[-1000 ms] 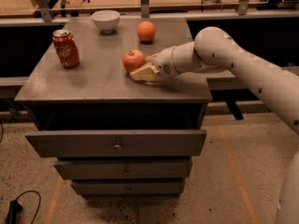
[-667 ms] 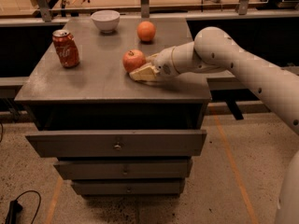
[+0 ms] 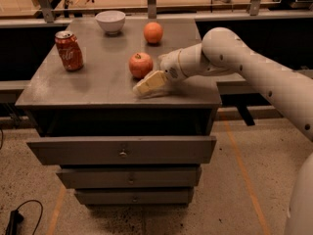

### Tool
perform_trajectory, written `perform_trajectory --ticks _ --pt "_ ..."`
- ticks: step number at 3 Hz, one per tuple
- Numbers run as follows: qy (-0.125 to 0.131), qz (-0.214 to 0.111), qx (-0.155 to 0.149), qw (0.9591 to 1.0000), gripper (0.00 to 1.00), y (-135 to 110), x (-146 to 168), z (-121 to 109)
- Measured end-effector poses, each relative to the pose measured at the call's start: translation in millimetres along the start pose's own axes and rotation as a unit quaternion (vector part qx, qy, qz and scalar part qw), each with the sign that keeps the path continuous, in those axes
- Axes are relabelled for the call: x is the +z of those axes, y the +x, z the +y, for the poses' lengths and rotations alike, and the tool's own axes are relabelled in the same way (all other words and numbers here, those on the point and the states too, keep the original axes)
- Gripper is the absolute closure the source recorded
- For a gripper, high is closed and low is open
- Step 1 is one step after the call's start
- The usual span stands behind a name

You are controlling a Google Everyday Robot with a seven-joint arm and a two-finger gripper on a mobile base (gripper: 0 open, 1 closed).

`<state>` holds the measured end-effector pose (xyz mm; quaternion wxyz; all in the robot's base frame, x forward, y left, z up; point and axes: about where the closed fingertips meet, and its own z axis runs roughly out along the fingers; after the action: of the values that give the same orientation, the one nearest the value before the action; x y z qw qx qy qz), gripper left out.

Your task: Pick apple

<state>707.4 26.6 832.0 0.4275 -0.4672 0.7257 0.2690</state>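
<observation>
The apple (image 3: 141, 65), reddish with a dark stem dimple, sits on the grey cabinet top (image 3: 93, 84) near its middle. My gripper (image 3: 146, 78) reaches in from the right at table height, right at the apple. One pale finger (image 3: 149, 83) lies just in front of the apple, low on the top. The other finger is mostly hidden behind the gripper itself, right of the apple. The jaws stand open, with the apple between them or right beside them, and it rests on the top.
A smooth orange (image 3: 153, 32) lies behind the apple. A white bowl (image 3: 110, 21) stands at the back. A red soda can (image 3: 68, 51) stands at the left. The cabinet has drawers (image 3: 122, 150) below. A railing runs behind.
</observation>
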Motion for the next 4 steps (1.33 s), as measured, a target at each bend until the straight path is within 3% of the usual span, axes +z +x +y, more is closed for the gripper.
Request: perform_trajectory --ticks 2,4 --pt "-0.007 -0.028 -0.021 0.9994 0.0 -31.0 2.9 3.2" --pt "-0.019 -0.042 -0.037 0.9983 0.42 -44.8 8.5 6.2"
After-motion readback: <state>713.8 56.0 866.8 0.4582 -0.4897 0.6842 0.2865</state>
